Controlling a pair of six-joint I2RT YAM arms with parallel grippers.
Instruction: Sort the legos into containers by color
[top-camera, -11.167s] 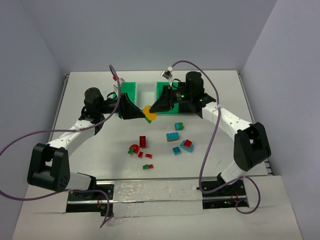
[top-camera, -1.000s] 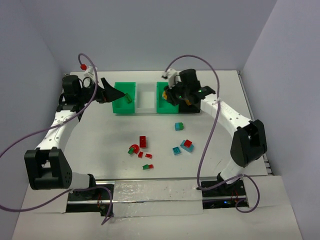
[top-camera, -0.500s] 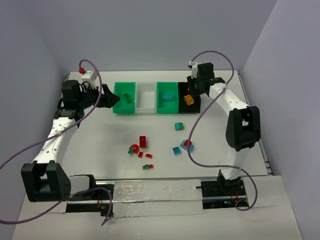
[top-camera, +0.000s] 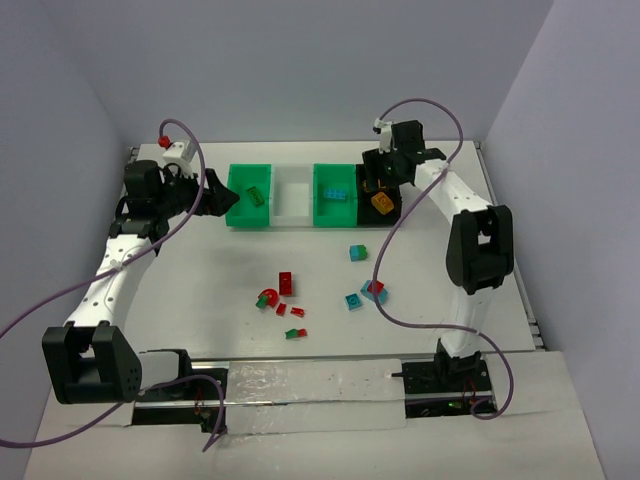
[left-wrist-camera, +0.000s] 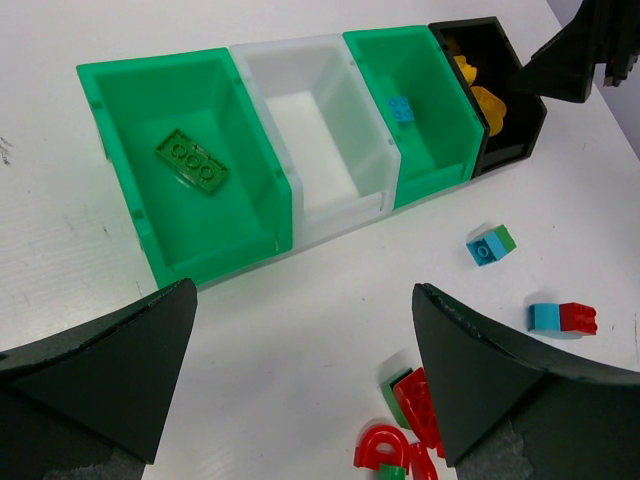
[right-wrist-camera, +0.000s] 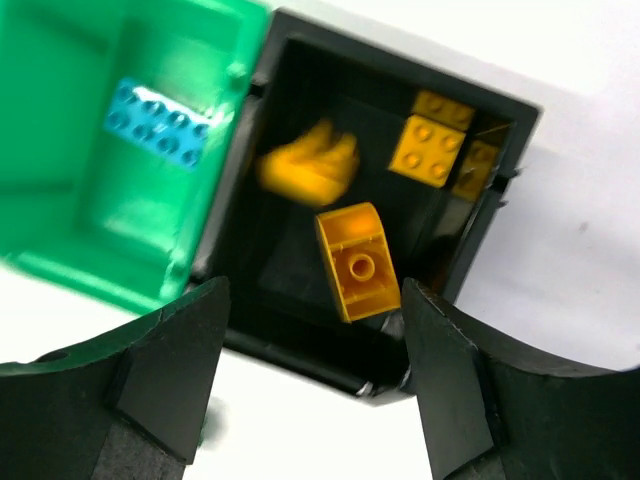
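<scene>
Risk — stacked two-colour legos (top-camera: 374, 291) on the worktop (top-camera: 200, 280) may get binned unsplit; right claw (right-wrist-camera: 312, 300) hangs wide, empty, over black bin (right-wrist-camera: 290, 250).

Four bins (top-camera: 294, 221) abreast — green, white, green, black — with perhaps eight loose legos (top-camera: 285, 283) scattered nearer.

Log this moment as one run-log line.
left gripper: open, empty | right gripper: open over black bin | yellow bricks: in black bin | loose legos: on table
</scene>
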